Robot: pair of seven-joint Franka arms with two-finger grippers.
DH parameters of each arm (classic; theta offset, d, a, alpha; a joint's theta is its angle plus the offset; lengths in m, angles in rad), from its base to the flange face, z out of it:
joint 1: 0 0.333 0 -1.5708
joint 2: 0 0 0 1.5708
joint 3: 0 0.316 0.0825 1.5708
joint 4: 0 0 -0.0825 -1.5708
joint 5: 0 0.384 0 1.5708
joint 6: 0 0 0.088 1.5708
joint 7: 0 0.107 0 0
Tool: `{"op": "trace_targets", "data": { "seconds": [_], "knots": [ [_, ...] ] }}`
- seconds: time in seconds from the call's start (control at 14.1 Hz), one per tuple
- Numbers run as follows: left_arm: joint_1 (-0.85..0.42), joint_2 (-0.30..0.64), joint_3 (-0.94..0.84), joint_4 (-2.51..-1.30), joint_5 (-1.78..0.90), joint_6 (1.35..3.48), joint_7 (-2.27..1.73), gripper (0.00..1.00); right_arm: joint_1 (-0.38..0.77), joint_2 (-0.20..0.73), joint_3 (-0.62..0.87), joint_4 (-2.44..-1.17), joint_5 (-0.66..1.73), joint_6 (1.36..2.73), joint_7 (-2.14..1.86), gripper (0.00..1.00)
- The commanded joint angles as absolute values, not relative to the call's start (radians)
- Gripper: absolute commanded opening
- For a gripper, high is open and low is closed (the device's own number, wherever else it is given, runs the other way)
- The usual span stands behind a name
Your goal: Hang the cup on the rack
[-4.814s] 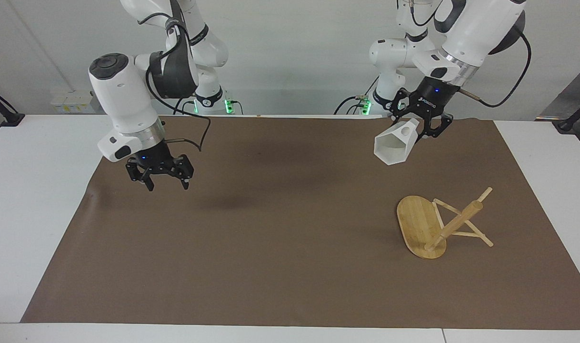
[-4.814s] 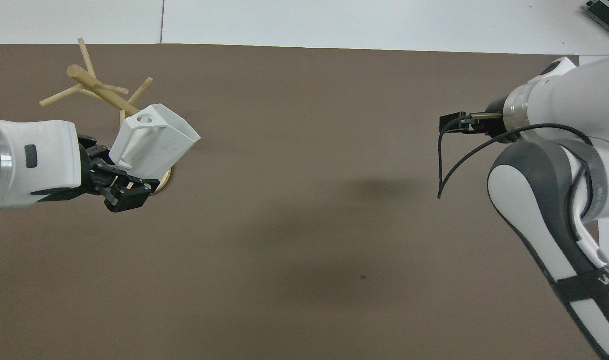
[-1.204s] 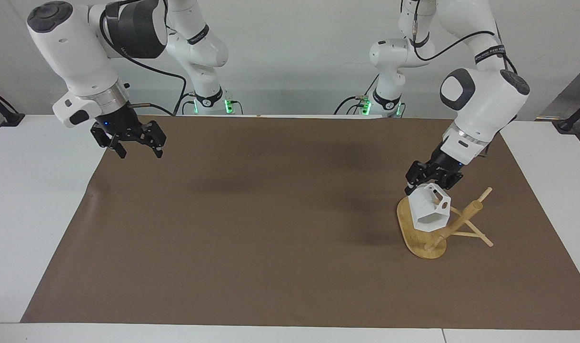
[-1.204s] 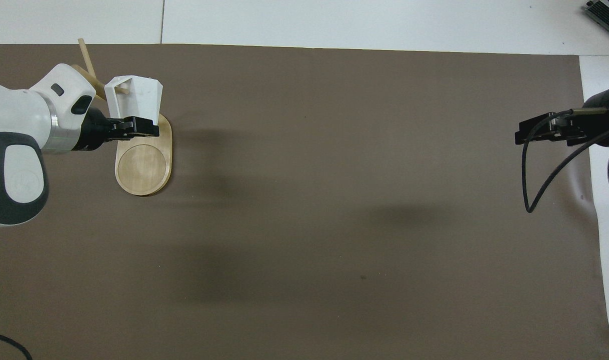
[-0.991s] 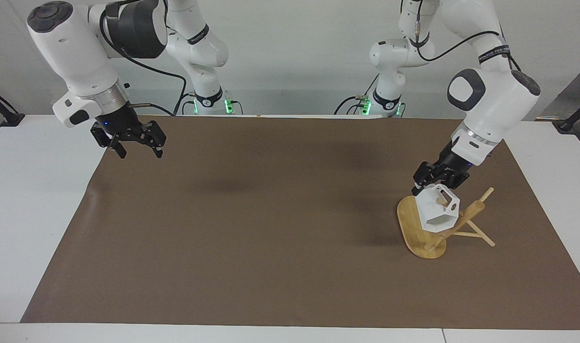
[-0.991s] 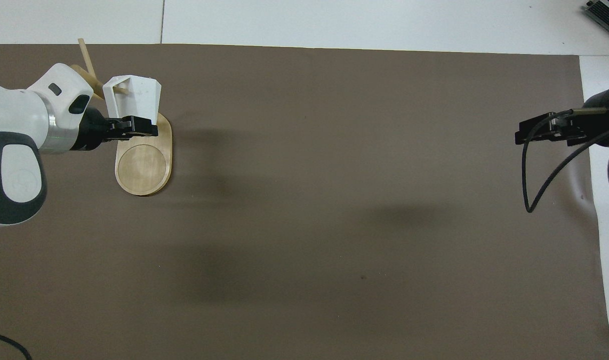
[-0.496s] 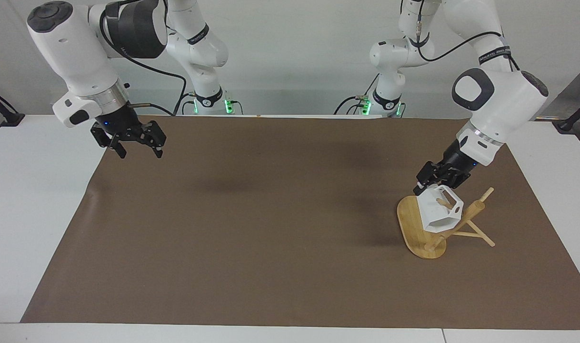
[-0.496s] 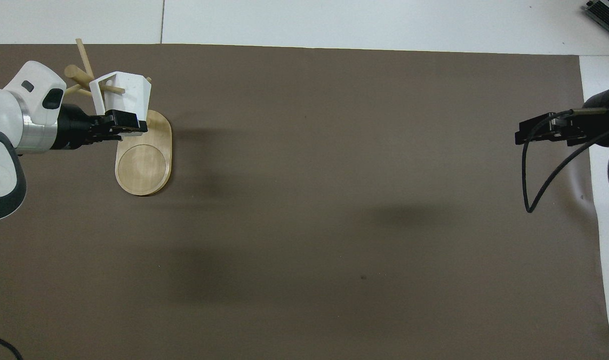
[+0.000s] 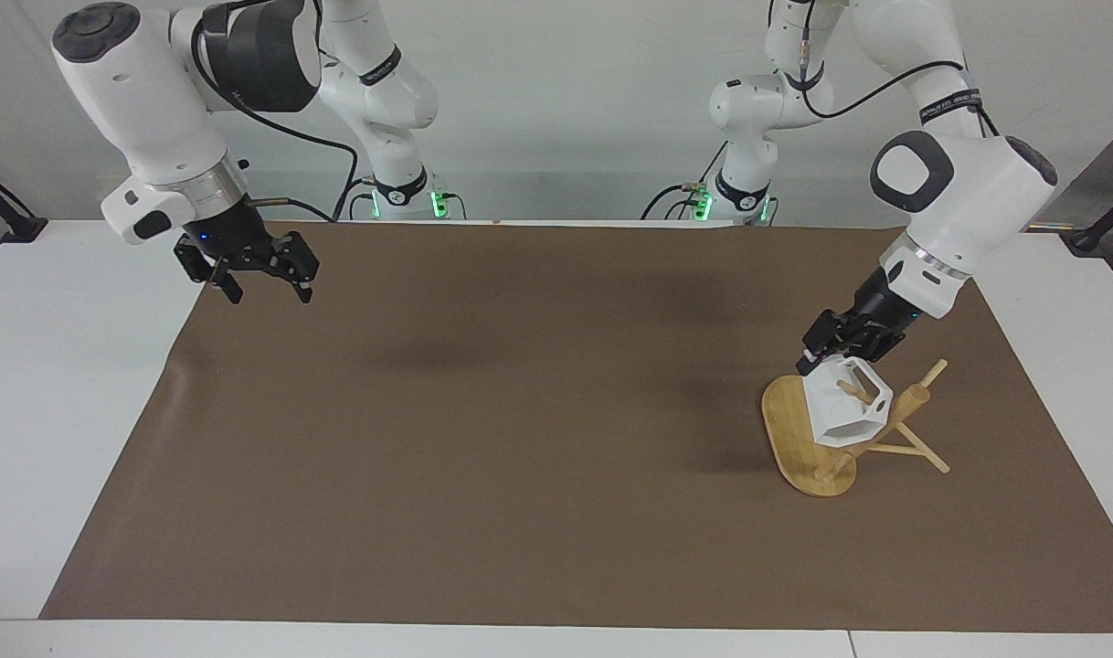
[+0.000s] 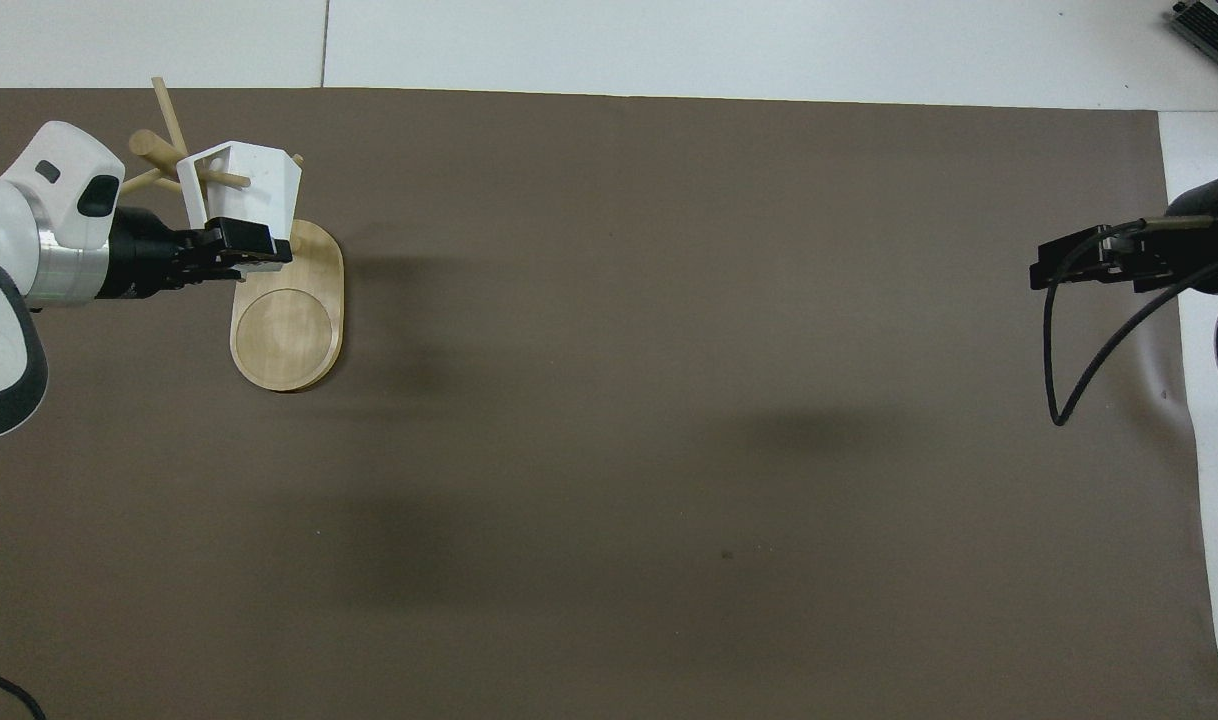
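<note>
cup on rack peg, left fingers clamping its rim

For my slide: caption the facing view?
Left claw slips cup onto rack peg; right claw waits.

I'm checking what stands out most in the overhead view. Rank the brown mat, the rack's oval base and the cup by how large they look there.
1. The brown mat, by far the largest; it fills most of the view.
2. The rack's oval base.
3. The cup, a little smaller than the base; held up nearer the camera, it probably looks bigger than it is.
</note>
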State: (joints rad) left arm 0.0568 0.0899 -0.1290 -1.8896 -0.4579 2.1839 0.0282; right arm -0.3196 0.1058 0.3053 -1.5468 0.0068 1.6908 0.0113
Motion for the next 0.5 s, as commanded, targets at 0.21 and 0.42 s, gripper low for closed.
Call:
{"op": "trace_targets", "data": {
  "seconds": [0.21,0.42],
  "knots": [
    [0.069,0.075,-0.132,-1.893,-0.474,2.160,0.034,0.00,-0.325,0.081,0.307,-1.572,0.025,1.684,0.021,1.00],
    [0.069,0.075,-0.132,-1.890,-0.474,2.166,0.035,0.14,-0.325,0.081,0.307,-1.572,0.025,1.684,0.021,1.00]
  ]
}}
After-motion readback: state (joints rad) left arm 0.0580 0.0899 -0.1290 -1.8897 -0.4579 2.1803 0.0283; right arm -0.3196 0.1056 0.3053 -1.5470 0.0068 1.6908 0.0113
